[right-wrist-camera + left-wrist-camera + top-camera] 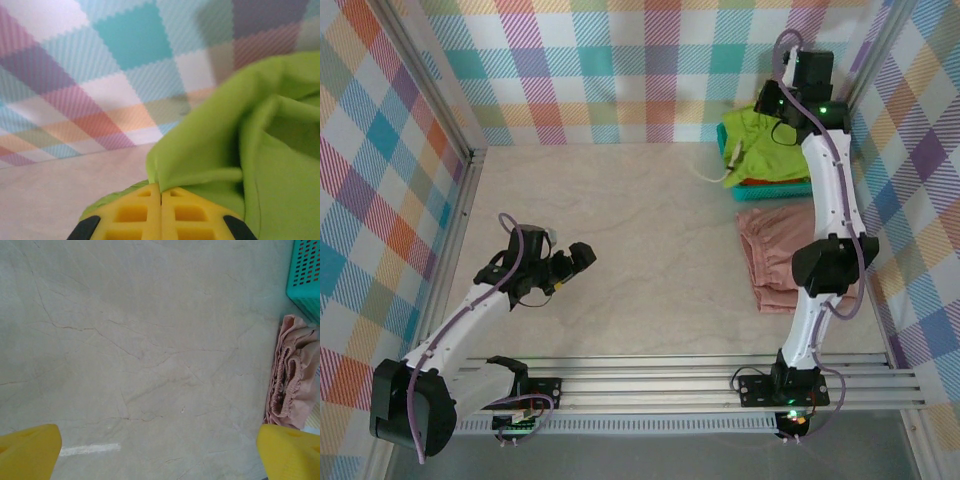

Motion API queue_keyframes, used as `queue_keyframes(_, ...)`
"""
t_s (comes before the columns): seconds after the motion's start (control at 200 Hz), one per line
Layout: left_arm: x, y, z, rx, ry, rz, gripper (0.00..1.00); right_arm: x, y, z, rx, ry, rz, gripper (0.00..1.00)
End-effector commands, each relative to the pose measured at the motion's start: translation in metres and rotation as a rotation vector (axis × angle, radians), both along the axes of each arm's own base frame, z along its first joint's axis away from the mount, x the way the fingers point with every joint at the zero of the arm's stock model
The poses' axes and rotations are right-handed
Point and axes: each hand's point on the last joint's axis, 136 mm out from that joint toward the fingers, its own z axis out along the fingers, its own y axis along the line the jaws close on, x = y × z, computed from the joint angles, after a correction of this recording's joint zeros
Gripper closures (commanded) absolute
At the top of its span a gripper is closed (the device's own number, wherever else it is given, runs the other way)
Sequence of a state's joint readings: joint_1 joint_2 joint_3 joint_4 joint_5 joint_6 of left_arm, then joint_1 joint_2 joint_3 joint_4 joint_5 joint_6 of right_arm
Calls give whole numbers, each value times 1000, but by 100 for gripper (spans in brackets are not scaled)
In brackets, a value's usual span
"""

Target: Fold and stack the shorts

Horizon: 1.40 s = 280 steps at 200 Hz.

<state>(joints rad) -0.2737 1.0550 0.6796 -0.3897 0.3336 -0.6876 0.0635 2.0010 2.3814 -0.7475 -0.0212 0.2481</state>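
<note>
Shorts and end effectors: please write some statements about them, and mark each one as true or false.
1. The right end effector is shut on the lime green shorts. True.
2. The pink shorts lie in the teal basket. False: they lie folded on the table, beside the basket.
3. The left end effector is open and holds nothing. True.
4. The orange shorts lie on top of the green ones. False: they lie beneath them, in the basket.
</note>
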Motion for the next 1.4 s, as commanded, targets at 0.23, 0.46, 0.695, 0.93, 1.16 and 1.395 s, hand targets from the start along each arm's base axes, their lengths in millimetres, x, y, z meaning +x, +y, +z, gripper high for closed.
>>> queue_keyframes(0.23,-1,2,10,-6,-45,17,0,-81,119,158,180,-383,394,100)
queue_keyframes(0.46,-2,8,29,2,-104,41,0,-133,223,160,229,-385,694,100)
queue_keyframes(0.695,-7,23,68,-5,-250,114,0,-159,326,42,145,-72,933,41)
queue_keyframes(0.93,-18,42,101,92,-306,137,0,-171,307,-57,85,199,803,23)
queue_keyframes(1.16,-13,51,75,249,-132,79,0,-232,278,-153,192,385,656,24)
queue_keyframes(1.395,3,74,30,244,32,146,0,-294,312,-231,134,507,650,19)
